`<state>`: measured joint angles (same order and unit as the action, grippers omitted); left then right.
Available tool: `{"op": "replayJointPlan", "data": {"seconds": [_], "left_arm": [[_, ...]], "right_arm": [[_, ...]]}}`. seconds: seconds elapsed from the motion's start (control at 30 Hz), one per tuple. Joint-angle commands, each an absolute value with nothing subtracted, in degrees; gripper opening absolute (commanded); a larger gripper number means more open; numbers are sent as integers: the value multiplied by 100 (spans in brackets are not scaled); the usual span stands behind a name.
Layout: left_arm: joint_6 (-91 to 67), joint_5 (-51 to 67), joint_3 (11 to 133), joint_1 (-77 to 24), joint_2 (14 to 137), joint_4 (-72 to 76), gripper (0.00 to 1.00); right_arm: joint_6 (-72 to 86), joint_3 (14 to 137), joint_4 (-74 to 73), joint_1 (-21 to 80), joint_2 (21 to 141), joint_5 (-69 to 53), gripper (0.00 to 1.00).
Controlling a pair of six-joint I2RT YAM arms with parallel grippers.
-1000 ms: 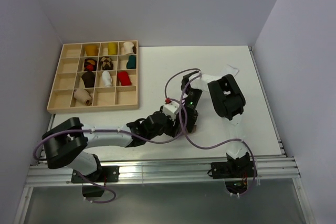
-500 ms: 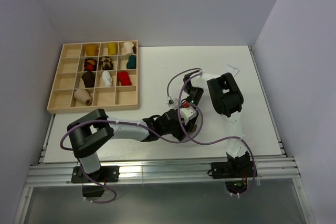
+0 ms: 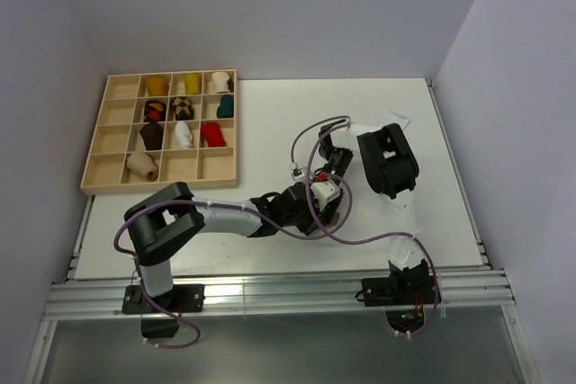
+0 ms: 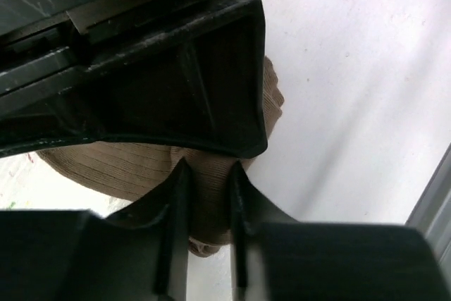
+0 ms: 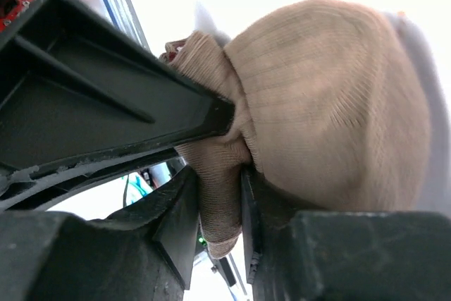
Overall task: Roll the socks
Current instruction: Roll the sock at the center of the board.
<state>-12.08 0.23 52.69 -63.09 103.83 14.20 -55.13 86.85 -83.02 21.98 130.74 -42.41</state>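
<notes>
We see both arms bent inward so that they meet over the middle of the flat white table (image 3: 423, 132), a little toward its near edge. Between them is the light brown ribbed knitted sock (image 5: 331, 103), gathered into a rounded bundle.

In the right wrist view, the right gripper (image 5: 218, 181) has its two black fingers (image 5: 184, 206) pressed together on a folded piece of this sock, with the fabric squeezed in the narrow gap. The round part of the bundle bulges out just beyond the fingertips. A bit of maroon shows at the edge of the fold.

In the left wrist view, the left gripper (image 4: 208, 170) also pinches the same fabric. Its jaws stand close together with a ridge of the knit caught between them. The black body of the other gripper lies directly over the sock there and hides most of it.

At the far left of the table lies a shallow wooden tray with square compartments (image 3: 106, 168), well apart from the grippers. Several compartments hold rolled socks in different colours, among them a yellow one (image 3: 157, 84), a red one (image 3: 213, 135) and a cream one (image 3: 139, 165).
</notes>
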Motion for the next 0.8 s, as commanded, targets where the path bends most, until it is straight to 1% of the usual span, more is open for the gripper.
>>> {"op": "replayJointPlan", "data": {"seconds": [0.0,0.03,0.07,0.13,0.3,0.33,0.4,0.6,0.7,0.77], "left_arm": [[-1283,61,5432,-6258,10679,1020,19],[-1318,131,5475,-6240,10679,950,15],[-1405,280,5476,-6197,10670,914,7],[-1502,412,5502,-6144,10635,774,0],[-1880,1027,5335,-5907,10459,729,0],[-1950,1202,5291,-5793,10459,721,0],[-2161,1571,5291,-5643,10476,677,0],[-2890,2240,5545,-5221,10494,274,0],[-3304,2548,5774,-5080,10582,-226,0],[-3629,3012,6055,-5001,10801,-439,0]], "right_arm": [[-5739,8667,-7656,2136,12991,-4025,36],[-5713,8596,-7490,2110,12773,-4051,40],[-5678,8430,-7375,2092,12649,-4095,41],[-5581,8289,-7156,2031,12289,-4131,43],[-5081,7928,-6681,1671,11498,-4324,47],[-5002,7823,-6488,1600,11226,-4359,49],[-4782,7726,-6285,1328,10979,-4438,50],[-4052,7182,-5100,380,9978,-4790,51],[-4087,6795,-4861,220,9573,-4747,51],[-4209,6408,-4562,228,9063,-4597,54]]}}
